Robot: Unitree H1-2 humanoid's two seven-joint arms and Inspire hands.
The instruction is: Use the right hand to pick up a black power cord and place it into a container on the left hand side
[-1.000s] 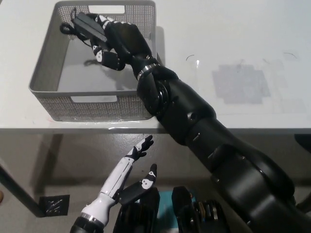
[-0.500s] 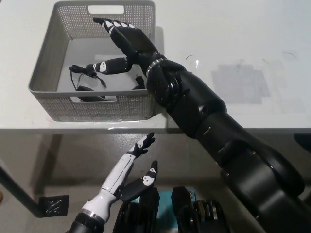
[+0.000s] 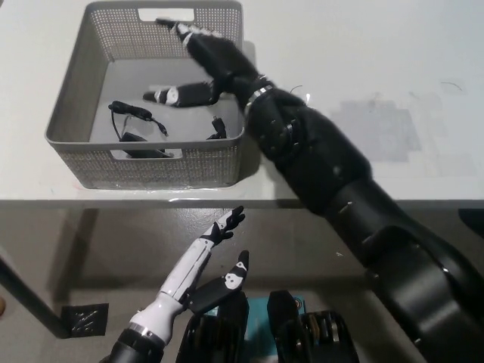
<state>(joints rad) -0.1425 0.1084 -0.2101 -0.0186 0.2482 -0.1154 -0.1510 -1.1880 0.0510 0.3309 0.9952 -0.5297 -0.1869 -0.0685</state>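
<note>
Hovering empty with fingers spread, right robot hand [image 3: 206, 64] above basket [image 3: 72, 98] holding power cord [image 3: 136, 125].

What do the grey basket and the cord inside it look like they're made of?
The basket looks like moulded plastic, matte grey: fine perforated mesh walls, smooth rim, cut-out handles. The power cord seems rubber or plastic sheathed, matte black, flexing in loose bends.

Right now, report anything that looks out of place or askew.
Nothing stands out. The black power cord lies loose on the floor of the grey basket, upright on the white table. The black right hand is open above it; the white left hand rests open below the table edge.
</note>
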